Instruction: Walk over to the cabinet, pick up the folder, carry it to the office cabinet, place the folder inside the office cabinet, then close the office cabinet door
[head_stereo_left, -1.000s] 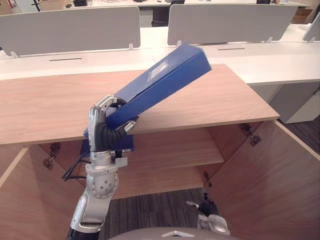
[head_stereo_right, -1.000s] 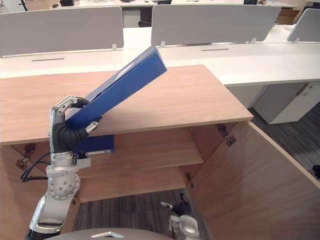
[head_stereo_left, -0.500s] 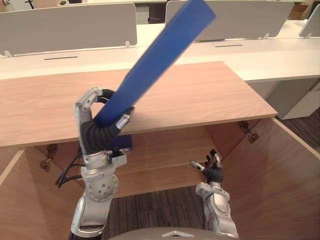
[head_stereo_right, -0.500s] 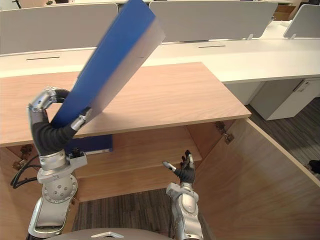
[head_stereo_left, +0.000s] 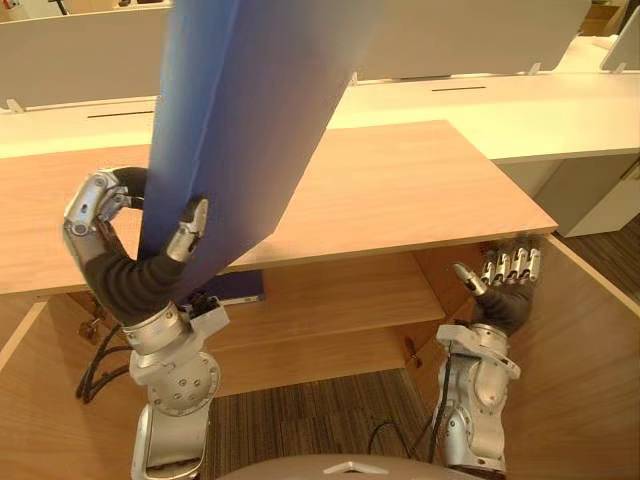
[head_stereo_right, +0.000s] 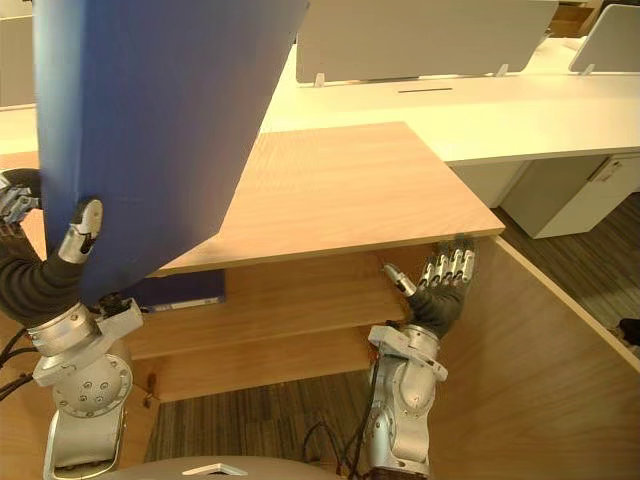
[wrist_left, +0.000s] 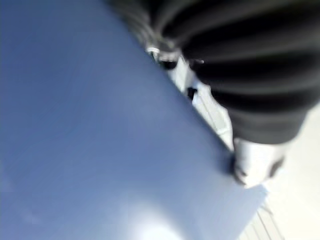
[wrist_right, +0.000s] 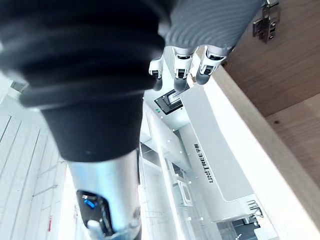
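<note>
Left robot hand (head_stereo_left: 125, 270) pinches the blue folder (head_stereo_left: 250, 120) by its lower corner, upper left, right robot hand (head_stereo_left: 503, 295) spread lower right; a slipping top-heavy folder could strike the cabinet top (head_stereo_left: 420, 190).

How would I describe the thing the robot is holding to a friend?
Find the long wooden cabinet standing open. Above its top, the left robot hand grips the lower end of a large flat blue folder tilted up in the air. The other blue item lies on the shelf inside; this one is raised and held.
</note>
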